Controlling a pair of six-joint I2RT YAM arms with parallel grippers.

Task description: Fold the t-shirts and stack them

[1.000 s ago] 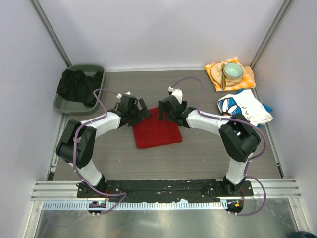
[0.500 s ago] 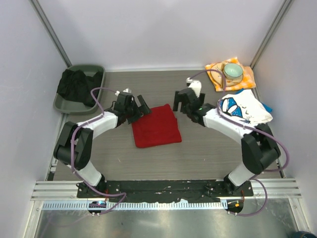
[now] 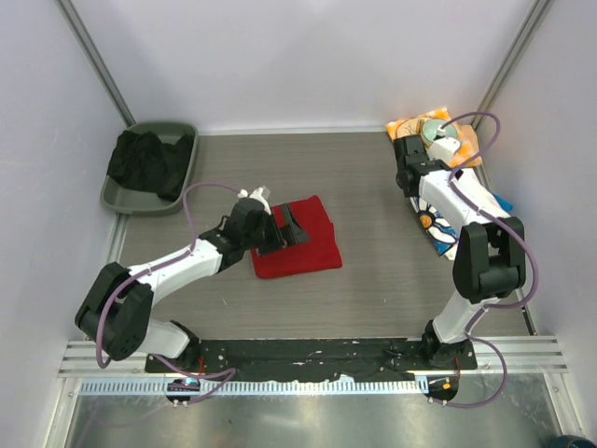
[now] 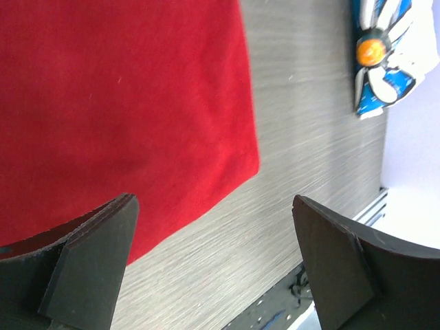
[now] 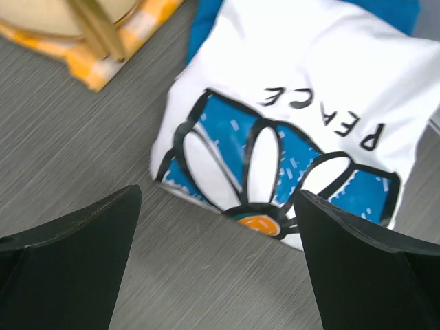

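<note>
The table (image 3: 392,289) is a grey board with a fine wood grain, closed in on three sides by plain white walls (image 3: 308,56), with slanting metal posts (image 3: 93,56) in the far corners and a ribbed metal rail (image 3: 308,355) along the near edge, where both arms are bolted. At the far left stands a dull green tray (image 3: 184,131) holding a crumpled black cloth (image 3: 140,163). At the far right lies an orange-yellow checked cloth (image 3: 408,125) with a pale green bowl (image 3: 437,132) on it. The red t-shirt (image 3: 312,252) lies folded into a rough square near the middle of the table. The left gripper (image 4: 212,201) hangs over it, jaws wide apart and holding nothing. The white t-shirt (image 5: 309,103) lies crumpled by the right wall, just beside the checked cloth, with blue cloth (image 5: 203,24) showing under it. The right gripper (image 5: 218,194) hovers above it, jaws also wide apart and empty. The white shirt's print is a blue-and-white daisy with an orange centre, and above it the word "PEACE" in black capitals, upside down in the right wrist view.
</note>
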